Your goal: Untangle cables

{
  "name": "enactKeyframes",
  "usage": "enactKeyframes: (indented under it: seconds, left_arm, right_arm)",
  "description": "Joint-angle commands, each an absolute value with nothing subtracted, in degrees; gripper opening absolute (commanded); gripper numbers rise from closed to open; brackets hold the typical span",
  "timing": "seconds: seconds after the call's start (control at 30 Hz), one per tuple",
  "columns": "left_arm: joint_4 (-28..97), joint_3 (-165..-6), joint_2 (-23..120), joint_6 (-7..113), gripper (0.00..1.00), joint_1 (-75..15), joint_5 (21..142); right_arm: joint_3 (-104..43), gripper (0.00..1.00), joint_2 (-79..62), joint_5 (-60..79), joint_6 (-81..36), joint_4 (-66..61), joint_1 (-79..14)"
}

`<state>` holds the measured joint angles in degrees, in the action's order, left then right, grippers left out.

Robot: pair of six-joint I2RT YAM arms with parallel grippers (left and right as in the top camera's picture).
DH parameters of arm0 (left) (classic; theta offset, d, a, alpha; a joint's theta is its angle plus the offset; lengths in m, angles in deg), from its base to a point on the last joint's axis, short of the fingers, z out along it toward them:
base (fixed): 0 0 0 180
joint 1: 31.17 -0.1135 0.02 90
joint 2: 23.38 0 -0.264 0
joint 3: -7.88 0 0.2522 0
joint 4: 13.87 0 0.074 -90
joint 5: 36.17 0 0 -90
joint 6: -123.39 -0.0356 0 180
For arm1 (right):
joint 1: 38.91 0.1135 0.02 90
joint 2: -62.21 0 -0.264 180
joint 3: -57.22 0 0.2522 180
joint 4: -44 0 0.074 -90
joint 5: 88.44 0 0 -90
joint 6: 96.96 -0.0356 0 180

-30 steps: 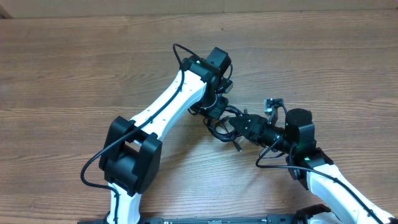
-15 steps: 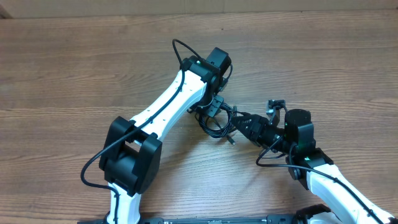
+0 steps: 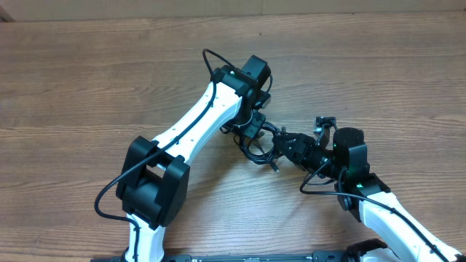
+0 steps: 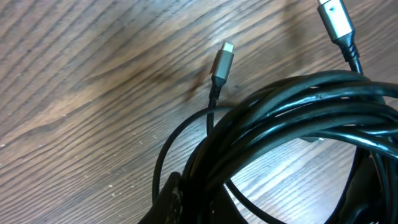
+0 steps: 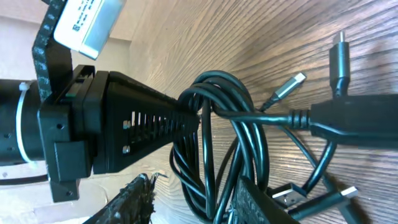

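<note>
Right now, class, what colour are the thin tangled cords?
Black: the thin tangled cords show clearest in the left wrist view.

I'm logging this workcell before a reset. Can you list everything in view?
table: one, brown wood grain, under everything
cables: one tangled bundle, strand count unclear, black, mid-table between the two grippers
plugs: at least four, mostly silver-tipped, loose around the bundle's edge
left arm: one, white with black joints, reaching in from the near edge
right arm: one, white and black, coming from the near right corner
left gripper: one, black, shut on the cables
right gripper: one, black, fingers either side of the bundle; grip unclear
</note>
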<state>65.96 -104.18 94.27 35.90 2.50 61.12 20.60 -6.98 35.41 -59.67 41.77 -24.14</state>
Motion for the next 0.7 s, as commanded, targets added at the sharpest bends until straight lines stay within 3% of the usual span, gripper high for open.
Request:
enactKeyframes:
  seconds: [0.0,0.4,0.67]
  left_arm:
    - [65.6,-105.8,94.3,34.7,0.04,3.0,64.2]
    - [64.5,-105.8,94.2,34.7,0.04,4.9,64.2]
    - [63.7,-105.8,94.2,34.7,0.04,4.9,64.2]
  right_arm:
    - [19.6,0.41,-7.4,34.6,-61.0,42.1,-23.9]
    - [19.6,0.35,-10.1,34.5,-64.7,42.6,-23.8]
    - [19.6,0.21,-10.1,35.5,-64.7,42.6,-23.9]
